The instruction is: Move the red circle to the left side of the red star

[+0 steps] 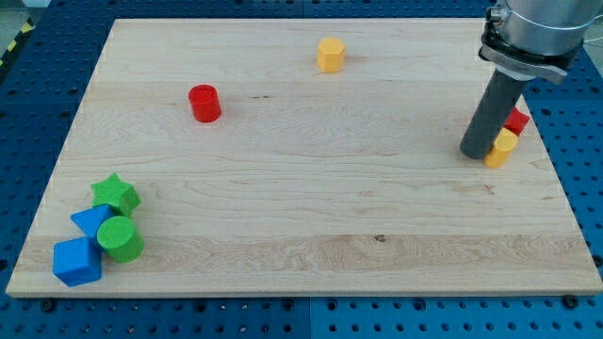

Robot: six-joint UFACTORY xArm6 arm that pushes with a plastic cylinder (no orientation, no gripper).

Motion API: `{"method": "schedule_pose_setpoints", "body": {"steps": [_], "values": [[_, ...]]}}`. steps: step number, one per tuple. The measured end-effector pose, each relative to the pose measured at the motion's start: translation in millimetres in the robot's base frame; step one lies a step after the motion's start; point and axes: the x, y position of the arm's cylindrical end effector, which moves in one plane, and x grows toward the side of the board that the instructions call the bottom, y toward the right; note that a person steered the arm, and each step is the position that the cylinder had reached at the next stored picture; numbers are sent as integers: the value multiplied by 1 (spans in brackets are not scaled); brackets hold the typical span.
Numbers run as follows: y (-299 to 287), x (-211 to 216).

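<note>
Pale wooden surface (311,207) sits on a blue perforated bench, with blocks scattered to its edges. At the view's right, my tool, a dark rod with nothing to open or close and holding nothing, comes down from a grey collar; my tip (476,153) rests on the wood just to the view's left of a yellow block (502,149), touching it or very nearly so. Behind that, the red star (516,120) peeks out from behind the rod, mostly hidden, its shape hard to make out. The red circle (203,103) stands alone in the upper left part of the surface, well apart from my tip and from the star. A yellow hexagon (331,55) sits near the view's top, right of centre. Four blocks cluster at the lower left corner: a green star (116,194), a blue triangle (89,222) just below it, a green circle (121,238) touching the triangle, and a blue cube (76,262) nearest the corner.
</note>
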Motion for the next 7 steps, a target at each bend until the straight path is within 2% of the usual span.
{"method": "schedule_pose_setpoints", "body": {"steps": [3,4,5,6,7], "values": [[-6,0],[-100,-9],[-173,-51],[-205,-117],[-280,-143]]}}
